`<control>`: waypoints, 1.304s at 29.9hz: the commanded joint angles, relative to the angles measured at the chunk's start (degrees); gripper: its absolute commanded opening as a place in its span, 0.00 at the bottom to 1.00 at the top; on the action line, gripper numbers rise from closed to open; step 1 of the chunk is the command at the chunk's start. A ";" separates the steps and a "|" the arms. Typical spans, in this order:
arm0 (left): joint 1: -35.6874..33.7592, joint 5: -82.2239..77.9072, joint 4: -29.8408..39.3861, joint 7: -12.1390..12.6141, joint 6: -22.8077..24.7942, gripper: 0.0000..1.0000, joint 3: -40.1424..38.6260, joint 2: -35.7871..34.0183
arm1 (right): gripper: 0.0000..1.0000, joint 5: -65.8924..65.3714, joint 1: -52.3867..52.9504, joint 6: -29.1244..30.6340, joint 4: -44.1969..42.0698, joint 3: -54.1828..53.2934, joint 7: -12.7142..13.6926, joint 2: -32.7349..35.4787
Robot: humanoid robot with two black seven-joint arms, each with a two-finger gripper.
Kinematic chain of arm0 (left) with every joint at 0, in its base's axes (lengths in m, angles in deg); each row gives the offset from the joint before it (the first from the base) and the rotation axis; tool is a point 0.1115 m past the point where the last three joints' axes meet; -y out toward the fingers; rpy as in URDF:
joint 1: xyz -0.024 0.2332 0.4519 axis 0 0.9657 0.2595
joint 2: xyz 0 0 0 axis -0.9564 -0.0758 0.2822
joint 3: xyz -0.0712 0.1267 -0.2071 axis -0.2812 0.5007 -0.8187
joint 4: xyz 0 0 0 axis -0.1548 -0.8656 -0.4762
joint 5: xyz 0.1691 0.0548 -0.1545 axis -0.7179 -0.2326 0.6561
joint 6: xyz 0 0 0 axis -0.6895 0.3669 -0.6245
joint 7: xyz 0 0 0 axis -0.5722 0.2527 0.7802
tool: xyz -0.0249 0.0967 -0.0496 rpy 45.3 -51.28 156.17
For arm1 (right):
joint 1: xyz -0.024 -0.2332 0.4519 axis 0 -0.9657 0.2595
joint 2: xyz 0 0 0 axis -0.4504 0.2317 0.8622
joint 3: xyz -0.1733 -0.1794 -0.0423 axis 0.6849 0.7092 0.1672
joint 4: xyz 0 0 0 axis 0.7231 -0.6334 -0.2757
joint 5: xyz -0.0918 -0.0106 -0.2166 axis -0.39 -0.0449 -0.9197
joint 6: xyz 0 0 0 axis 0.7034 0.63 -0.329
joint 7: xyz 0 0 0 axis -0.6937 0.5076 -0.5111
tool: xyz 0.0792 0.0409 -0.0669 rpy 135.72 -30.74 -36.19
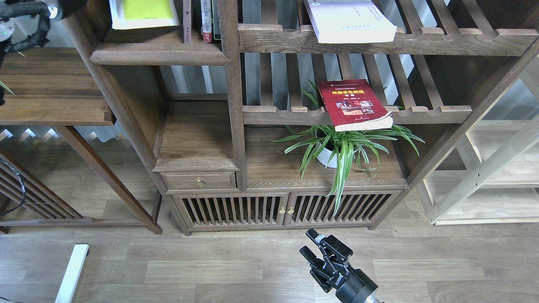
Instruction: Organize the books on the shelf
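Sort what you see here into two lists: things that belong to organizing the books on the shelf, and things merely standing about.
Belongs to the job:
yellow-green book
red book
pale book
solid shelf
left gripper

Standing about:
potted plant
upright books
drawer
slatted doors
light-wood rack

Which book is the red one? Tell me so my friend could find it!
Look at the big dark bookcase, at the slatted shelf just above the potted plant. The red book lies flat there, hanging over the front rail. It's the only red cover, with a yellow title.
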 commanded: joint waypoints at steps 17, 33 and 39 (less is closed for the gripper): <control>-4.83 -3.87 -0.84 0.03 -0.71 0.02 1.76 1.32 | 0.69 6.61 -0.51 0.00 0.44 1.48 0.00 3.87; -4.39 -12.66 -1.01 0.03 3.59 0.02 1.23 -0.26 | 0.69 12.94 -0.51 0.00 1.15 2.10 0.00 6.42; -4.21 -12.75 -0.84 0.03 4.91 0.02 2.02 -1.05 | 0.69 13.38 -0.60 0.00 1.15 2.63 0.00 6.51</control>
